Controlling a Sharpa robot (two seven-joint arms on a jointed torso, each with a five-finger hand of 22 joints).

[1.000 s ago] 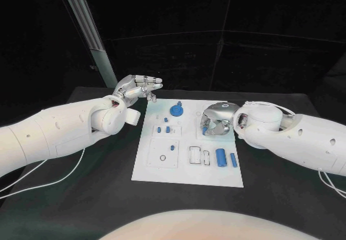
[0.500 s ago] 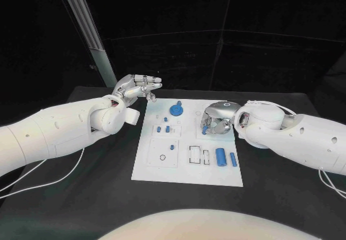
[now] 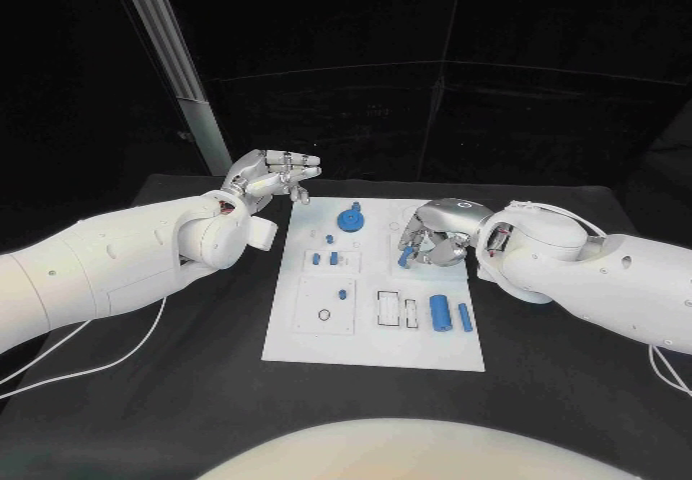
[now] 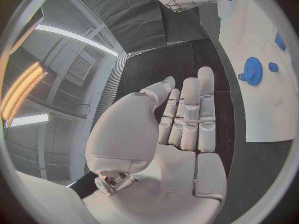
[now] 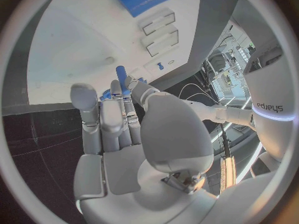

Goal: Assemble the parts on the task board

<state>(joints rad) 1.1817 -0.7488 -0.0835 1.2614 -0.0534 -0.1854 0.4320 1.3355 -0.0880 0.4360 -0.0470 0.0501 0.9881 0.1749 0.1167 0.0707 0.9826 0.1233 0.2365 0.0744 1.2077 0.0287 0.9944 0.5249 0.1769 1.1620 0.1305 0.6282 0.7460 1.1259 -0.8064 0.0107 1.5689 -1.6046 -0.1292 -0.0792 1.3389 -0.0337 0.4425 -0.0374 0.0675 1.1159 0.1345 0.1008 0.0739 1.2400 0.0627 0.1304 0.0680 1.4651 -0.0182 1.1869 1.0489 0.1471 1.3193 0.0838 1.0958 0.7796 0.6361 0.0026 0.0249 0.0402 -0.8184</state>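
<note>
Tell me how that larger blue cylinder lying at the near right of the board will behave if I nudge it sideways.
The larger blue cylinder lies on its side on the flat white task board, so it will probably roll rather than slide. It looks rigid. It may bump the slimmer blue cylinder beside it.

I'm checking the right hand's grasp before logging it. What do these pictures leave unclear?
- Head view: the right hand pinches a blue peg; its fingers hide the peg's upper end.
- Head view: the task board beneath that hand is hidden.
- Right wrist view: the fingers cover the peg's upper part.
</note>
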